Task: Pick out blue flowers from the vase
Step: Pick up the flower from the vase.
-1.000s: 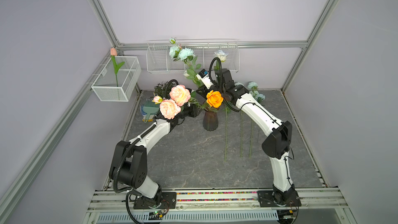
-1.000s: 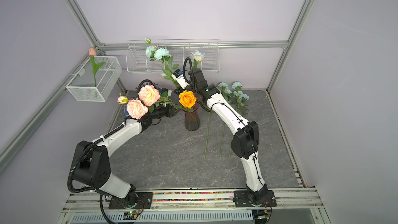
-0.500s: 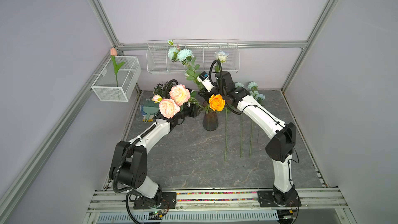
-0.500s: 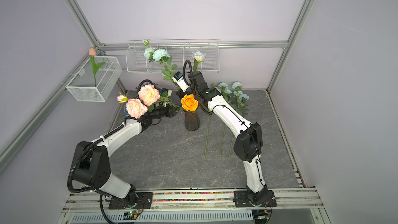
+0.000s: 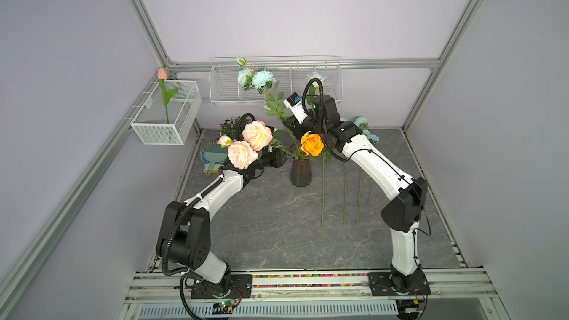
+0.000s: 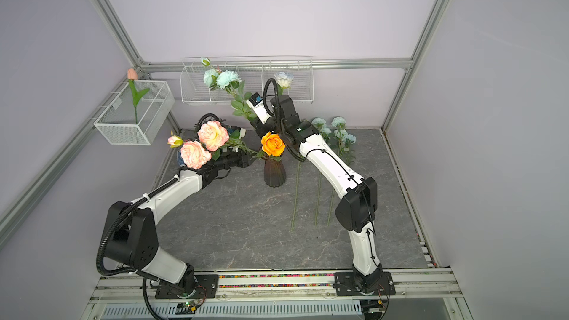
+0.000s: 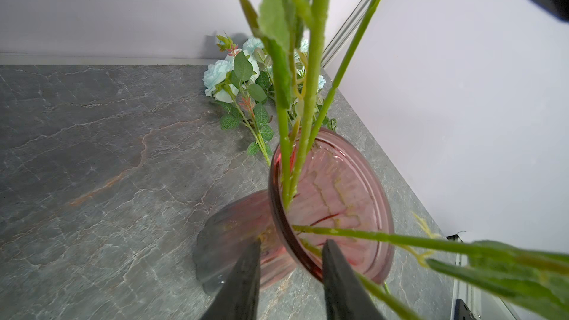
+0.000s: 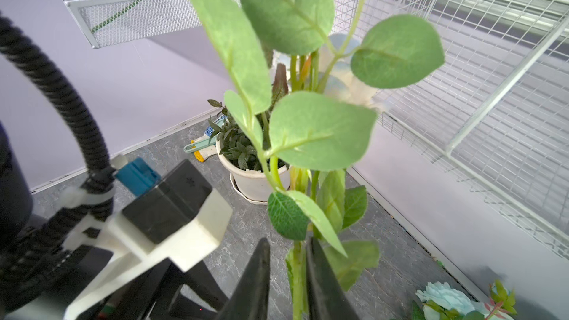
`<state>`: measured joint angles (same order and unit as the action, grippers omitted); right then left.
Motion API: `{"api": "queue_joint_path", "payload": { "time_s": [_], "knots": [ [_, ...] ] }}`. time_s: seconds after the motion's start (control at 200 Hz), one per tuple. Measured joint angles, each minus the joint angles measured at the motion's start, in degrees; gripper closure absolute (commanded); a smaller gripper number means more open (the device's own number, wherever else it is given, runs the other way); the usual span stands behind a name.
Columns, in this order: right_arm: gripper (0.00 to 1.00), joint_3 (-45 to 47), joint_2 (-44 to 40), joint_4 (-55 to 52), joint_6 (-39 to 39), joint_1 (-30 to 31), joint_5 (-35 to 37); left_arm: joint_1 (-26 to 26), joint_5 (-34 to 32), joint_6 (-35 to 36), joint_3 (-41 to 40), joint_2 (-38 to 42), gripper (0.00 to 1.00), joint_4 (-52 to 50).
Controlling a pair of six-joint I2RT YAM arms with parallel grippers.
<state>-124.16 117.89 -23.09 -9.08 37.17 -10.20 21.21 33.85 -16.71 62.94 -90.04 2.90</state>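
Note:
The dark ribbed vase point(image 5: 300, 173) point(image 6: 274, 173) stands mid-table. My left gripper point(image 7: 294, 243) point(image 5: 284, 160) is shut on the neck of the vase point(image 7: 228, 241). One stem of blue flowers point(image 5: 261, 78) point(image 6: 226, 78) rises tilted to the back left above the vase. My right gripper point(image 8: 288, 241) point(image 5: 292, 127) is shut on that leafy stem point(image 8: 297, 272), well above the rim. Three more blue flower stems point(image 5: 345, 192) point(image 6: 317, 198) lie on the table right of the vase. The stem's lower end is in the mouth of the vase.
An orange rose point(image 5: 311, 144) and pink-peach peonies point(image 5: 257, 135) stay in the vase, the peonies leaning over my left arm. A white pot point(image 8: 252, 180) stands at the back left. Wire baskets hang on the back wall point(image 5: 228, 93) and the left wall point(image 5: 166, 118).
The right arm's elbow has drifted slightly right and down, and the orange rose has shifted a little to the right. Both grips look unchanged.

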Motion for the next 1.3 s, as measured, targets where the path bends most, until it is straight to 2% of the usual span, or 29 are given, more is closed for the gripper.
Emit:
{"api": "queue_joint_path", "payload": {
  "time_s": [0.21, 0.44, 0.84, 1.115, 1.3],
  "knots": [
    [0.74, -4.9, 4.7, -1.7, 0.0, -0.2, 0.4, -0.1, 0.0, 0.5, 0.3, 0.0, 0.64, -0.6],
    [0.73, -6.4, 6.2, -3.3, -0.2, -0.4, 1.2, -0.2, 0.0, 0.9, 0.7, -0.1, 0.64, -1.1],
    [0.92, -7.2, 6.2, -3.5, -0.5, -0.4, 1.4, -0.3, 0.0, 0.9, 0.9, -0.2, 0.64, -1.5],
    [0.93, -7.2, 6.0, -3.7, -0.5, -0.4, 1.2, -0.3, 0.0, 0.9, 0.9, -0.2, 0.64, -1.5],
    [0.93, -4.7, 2.0, -3.7, -0.5, -0.4, 1.2, -0.3, 0.0, 0.8, 0.9, -0.3, 0.64, -1.2]
  ]
}}
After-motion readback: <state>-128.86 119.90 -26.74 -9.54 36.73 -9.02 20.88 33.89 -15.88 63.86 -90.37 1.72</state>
